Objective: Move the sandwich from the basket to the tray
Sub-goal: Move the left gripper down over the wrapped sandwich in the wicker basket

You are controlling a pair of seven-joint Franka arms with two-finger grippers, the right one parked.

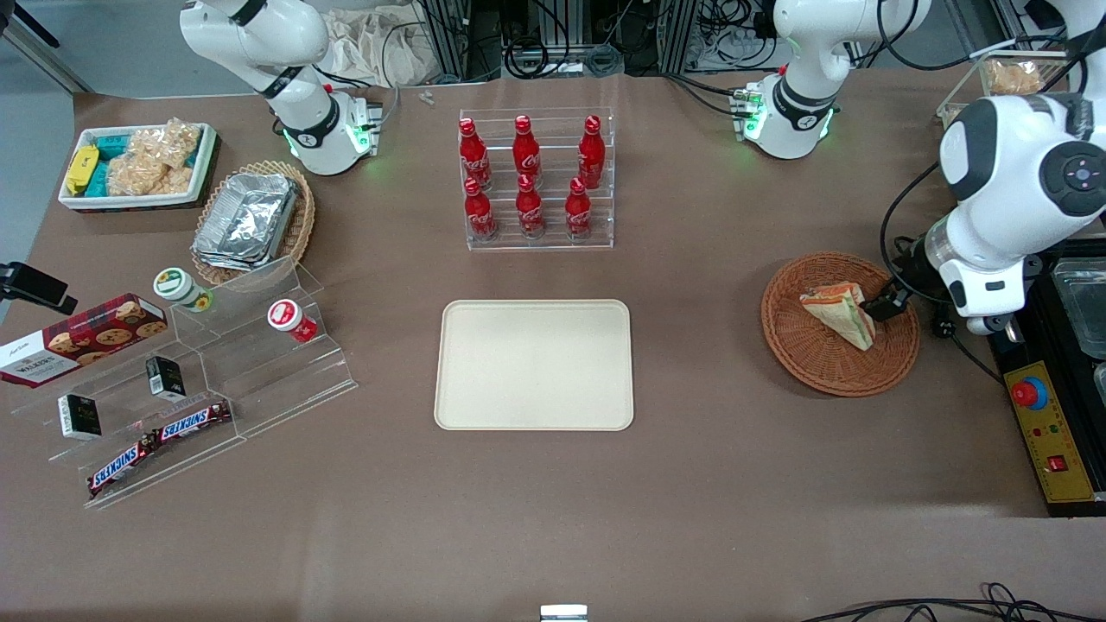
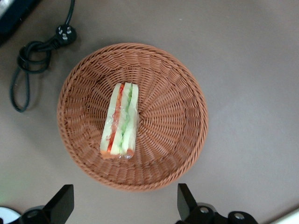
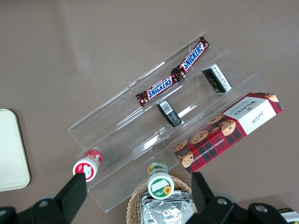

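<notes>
In the front view, the tray (image 1: 534, 364) lies bare at the frame's centre. Toward the working arm's end, at the frame's right, the basket (image 1: 840, 323) holds the sandwich (image 1: 836, 313). The gripper (image 2: 125, 205) hovers directly above the basket, its jaws spread wide and holding nothing. In the wrist view the sandwich lies on edge, and I judge its long axis crosses the jaw line, so you can descend straight.

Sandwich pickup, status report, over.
Gripper open, above the basket. Sandwich in basket, ungrasped. Tray bare; nothing in the way.
</notes>
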